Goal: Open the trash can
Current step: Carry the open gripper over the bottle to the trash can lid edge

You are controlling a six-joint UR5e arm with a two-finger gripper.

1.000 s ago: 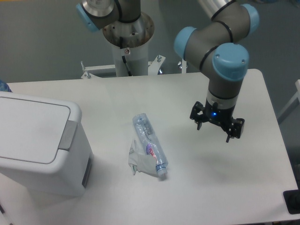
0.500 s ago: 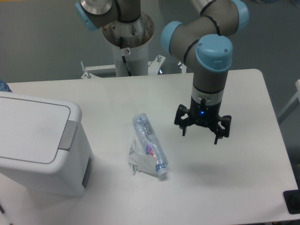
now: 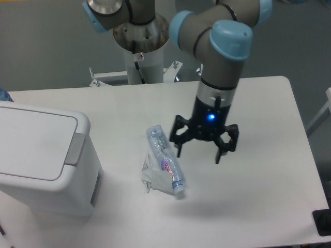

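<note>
The trash can [image 3: 44, 165] is a boxy white bin at the left edge of the table, its flat lid down and a grey push tab [image 3: 75, 149] on its right rim. My gripper [image 3: 198, 154] hangs open over the middle of the table, fingers spread and pointing down, with nothing between them. It is well to the right of the trash can, just right of a crushed clear bottle.
A crushed clear plastic bottle [image 3: 165, 160] with a crumpled label lies between the trash can and the gripper. The arm's base column [image 3: 140, 46] stands at the back edge of the white table [image 3: 269, 206].
The gripper has moved left and higher across the table, from the right side toward the bottle. The trash can and bottle have not moved.
</note>
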